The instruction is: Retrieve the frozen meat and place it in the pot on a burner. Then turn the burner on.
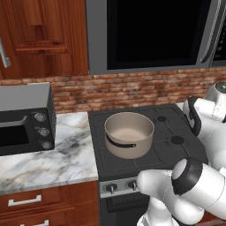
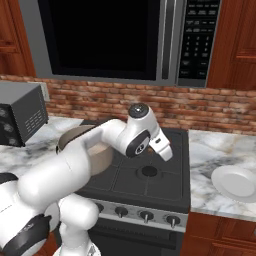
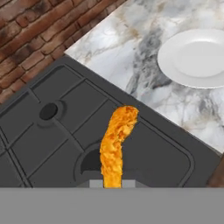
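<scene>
Black stove [image 1: 167,152] set into a marble bench [image 1: 66,154], red brick wall [image 1: 132,90] behind, dark built-in microwave [image 2: 115,40] overhead between reddish wooden cabinets [image 1: 44,35]. Grey toaster oven [image 1: 26,119] on the bench left of the stove. Beige-grey pot [image 1: 129,134] on the front left burner, dark handle facing forward, inside bare and pale. White plate [image 3: 197,57] on the marble right of the stove. Claw [image 3: 112,183] closed on the frozen meat [image 3: 116,146], an orange crumbed strip hanging over the right-side burners, well apart from the pot. Knobs [image 2: 145,216] in a row along the stove front.
</scene>
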